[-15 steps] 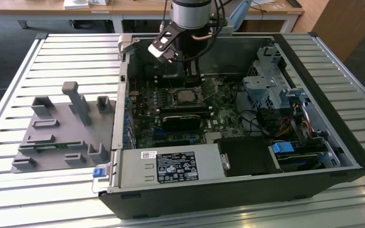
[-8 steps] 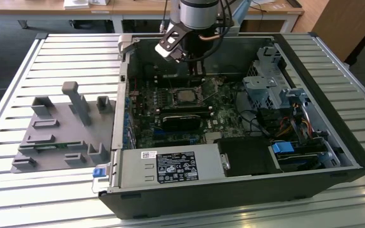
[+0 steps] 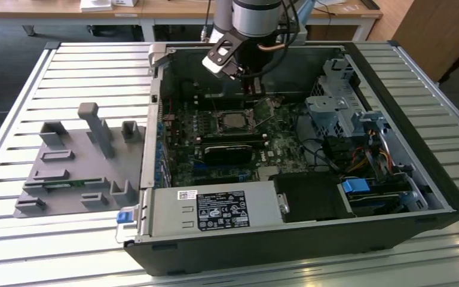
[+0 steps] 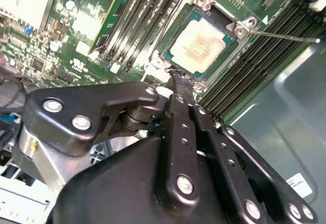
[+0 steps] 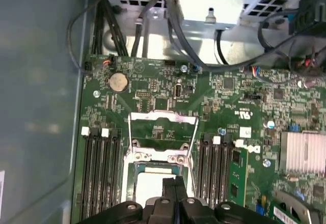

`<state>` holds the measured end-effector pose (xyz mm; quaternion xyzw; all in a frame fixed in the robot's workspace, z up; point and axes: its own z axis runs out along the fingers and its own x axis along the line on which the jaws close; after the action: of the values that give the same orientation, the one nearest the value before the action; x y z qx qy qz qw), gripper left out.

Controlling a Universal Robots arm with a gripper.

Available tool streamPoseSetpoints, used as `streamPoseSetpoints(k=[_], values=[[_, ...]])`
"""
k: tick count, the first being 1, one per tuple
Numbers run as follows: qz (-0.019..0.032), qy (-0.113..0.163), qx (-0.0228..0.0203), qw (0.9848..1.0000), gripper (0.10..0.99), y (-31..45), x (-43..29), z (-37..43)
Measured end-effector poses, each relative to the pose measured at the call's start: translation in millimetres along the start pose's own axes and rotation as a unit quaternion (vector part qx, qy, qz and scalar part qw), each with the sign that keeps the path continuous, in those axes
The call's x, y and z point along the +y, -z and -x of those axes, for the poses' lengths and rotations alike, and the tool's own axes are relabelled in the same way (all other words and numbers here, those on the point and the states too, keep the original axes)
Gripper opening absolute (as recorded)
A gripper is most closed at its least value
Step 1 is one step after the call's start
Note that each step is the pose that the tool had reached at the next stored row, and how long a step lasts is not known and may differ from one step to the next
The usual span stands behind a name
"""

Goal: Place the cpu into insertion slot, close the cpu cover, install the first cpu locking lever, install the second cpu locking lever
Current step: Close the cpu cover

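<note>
Exterior view: an open computer case [image 3: 421, 197] lies on a slatted surface [image 3: 54, 72]. The arm's pincer [image 3: 252, 88] hangs close over the insertion slot [image 3: 217, 121], where the cpu [image 3: 233, 121] already sits.

Second wrist view: the black fingers [image 4: 181, 132] are pressed together, gripping nothing visible, with their tips at the slot's edge. A lever rod [image 4: 285, 36] juts out sideways.

First wrist view: the cpu cover [image 5: 163, 115] stands open. Closing it seems to be the step in hand, and it calls for a push on the frame. Memory slots [image 5: 99, 173] crowd both sides.
</note>
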<state>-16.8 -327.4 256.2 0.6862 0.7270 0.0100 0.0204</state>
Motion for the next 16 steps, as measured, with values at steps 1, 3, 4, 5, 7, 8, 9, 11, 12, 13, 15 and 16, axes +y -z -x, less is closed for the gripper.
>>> streamPoseSetpoints(k=[1, 3, 4, 5, 7, 8, 9, 11, 12, 13, 15, 16], values=[[-0.0001, 0.003, 0.0002, 1.0000, 0.106, 0.0, 1.1, 0.1], [-0.0015, 0.004, 0.0006, 1.0000, 0.106, -0.2, 5.3, 0.3], [-0.0024, 0.004, 0.0006, 1.0000, 0.106, -0.4, 8.3, 0.5], [-0.0031, 0.004, 0.0007, 1.0000, 0.106, -0.5, 11.7, 0.7], [-0.0038, 0.004, 0.0007, 1.0000, 0.106, -0.8, 16.9, 0.8], [-0.0040, 0.004, 0.0006, 1.0000, 0.106, -0.8, 18.2, 0.6], [-0.0040, 0.004, 0.0005, 1.0000, 0.106, -0.8, 19.1, 0.2], [-0.0040, 0.001, 0.0001, 1.0000, 0.106, -1.0, 21.2, -0.9], [-0.0040, 0.000, 0.0000, 1.0000, 0.106, -1.1, 22.2, -1.5], [-0.0041, -0.002, -0.0001, 1.0000, 0.106, -1.2, 23.4, -2.1], [-0.0041, -0.003, -0.0001, 1.0000, 0.106, -1.5, 25.8, -3.3], [-0.0041, -0.004, -0.0001, 1.0000, 0.106, -1.7, 27.0, -3.9]])
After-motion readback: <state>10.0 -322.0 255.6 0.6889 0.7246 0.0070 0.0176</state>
